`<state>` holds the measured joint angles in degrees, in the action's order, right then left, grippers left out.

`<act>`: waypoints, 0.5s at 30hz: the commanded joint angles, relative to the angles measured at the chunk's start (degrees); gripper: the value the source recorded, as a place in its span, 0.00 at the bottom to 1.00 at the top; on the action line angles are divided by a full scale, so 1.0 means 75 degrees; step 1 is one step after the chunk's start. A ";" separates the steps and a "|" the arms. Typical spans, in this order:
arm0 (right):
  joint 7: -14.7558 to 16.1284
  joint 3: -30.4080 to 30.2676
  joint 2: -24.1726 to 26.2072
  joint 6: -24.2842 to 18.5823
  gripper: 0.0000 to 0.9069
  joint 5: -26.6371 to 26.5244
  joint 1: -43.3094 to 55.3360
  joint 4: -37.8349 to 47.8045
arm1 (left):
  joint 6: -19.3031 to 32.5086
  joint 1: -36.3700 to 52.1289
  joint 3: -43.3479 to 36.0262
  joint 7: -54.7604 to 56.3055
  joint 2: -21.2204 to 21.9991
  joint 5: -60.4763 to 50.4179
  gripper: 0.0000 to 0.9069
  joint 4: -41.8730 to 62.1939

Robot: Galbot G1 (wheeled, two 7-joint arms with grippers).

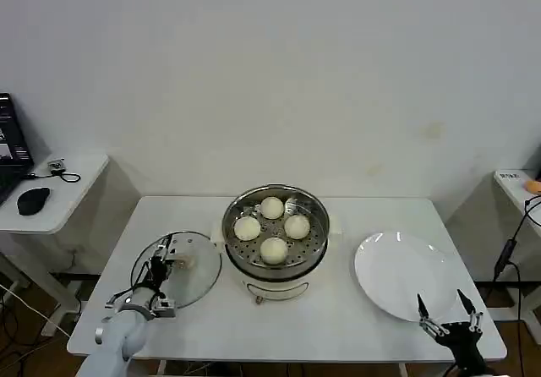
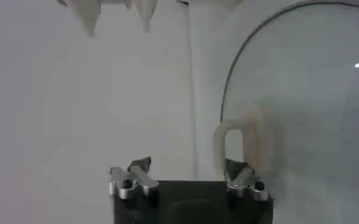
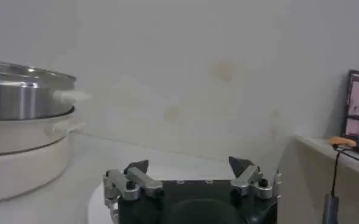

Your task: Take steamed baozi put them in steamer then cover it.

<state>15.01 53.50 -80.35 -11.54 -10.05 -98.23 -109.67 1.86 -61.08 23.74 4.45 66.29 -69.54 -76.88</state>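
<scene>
On the left of the white worktop (image 1: 338, 326), the left pincer (image 1: 162, 263) is seen above the cover (image 1: 196, 277), which lies flat just beside the steamer (image 1: 275, 263), apparently touching its left side. The cover's pale handle (image 1: 180, 262) is set near the middle of the glass, and its long axis appears to run from near-left to far-right. In the left wrist view the left pincer (image 2: 188, 176) is spread wide, with one fingertip close against the handle (image 2: 243, 141) and the other well off to the side over bare worktop; the handle is not enclosed. Whether that fingertip touches the handle cannot be told.

At the middle, the steamer stands upright on its cream-white base. Four steamed baozi (image 1: 272, 226) are held on its perforated floor in a diamond: one far, one near, one to each side, close together. In the right wrist view, the steamer (image 3: 22, 97) is cut off at the edge, and its inside is hidden.

To the right, a white plate (image 1: 406, 271) lies flat, well apart from the steamer. At its near edge the right pincer (image 1: 450, 311) is parked, fingers spread wide and nothing held; the same is seen in its own wrist view (image 3: 190, 172).
</scene>
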 commanded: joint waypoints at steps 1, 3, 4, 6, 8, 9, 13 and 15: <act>0.0005 -0.0006 0.0006 0.0003 1.00 0.0012 0.0029 0.0048 | 0.0061 0.0019 0.0094 0.0096 -0.0004 0.0057 0.00 0.0037; 0.0008 -0.0018 0.0004 0.0003 1.00 0.0008 0.0039 0.0042 | 0.0084 -0.0088 0.0186 0.0169 0.0002 0.0073 0.00 -0.0115; 0.0008 -0.0024 0.0000 0.0003 1.00 0.0014 0.0041 0.0034 | 0.0089 -0.0141 0.0246 0.0217 0.0007 0.0066 0.00 -0.0221; 0.0008 -0.0045 -0.0002 0.0005 1.00 0.0012 0.0044 0.0021 | 0.0099 -0.0259 0.0357 0.0320 0.0003 0.0054 0.00 -0.0454; 0.0006 -0.0062 -0.0003 0.0012 1.00 0.0010 0.0042 0.0006 | 0.0095 -0.0373 0.0484 0.0441 -0.0025 0.0062 0.00 -0.0663; 0.0006 -0.0071 -0.0004 0.0010 1.00 0.0011 0.0040 -0.0006 | 0.0082 -0.0434 0.0554 0.0508 -0.0048 0.0059 0.00 -0.0799; 0.0012 -0.0082 -0.0002 0.0007 1.00 0.0021 0.0036 -0.0029 | -0.0080 -0.0750 0.0848 0.0634 -0.0234 0.0131 0.00 -0.1531; 0.0019 -0.0100 0.0006 0.0005 1.00 0.0040 0.0034 -0.0028 | -0.0228 -0.0892 0.0970 0.0610 -0.0384 0.0261 0.00 -0.2001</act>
<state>15.11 52.93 -80.34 -11.50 -9.90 -97.95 -109.79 2.00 -63.95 27.19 7.58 65.49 -68.96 -81.24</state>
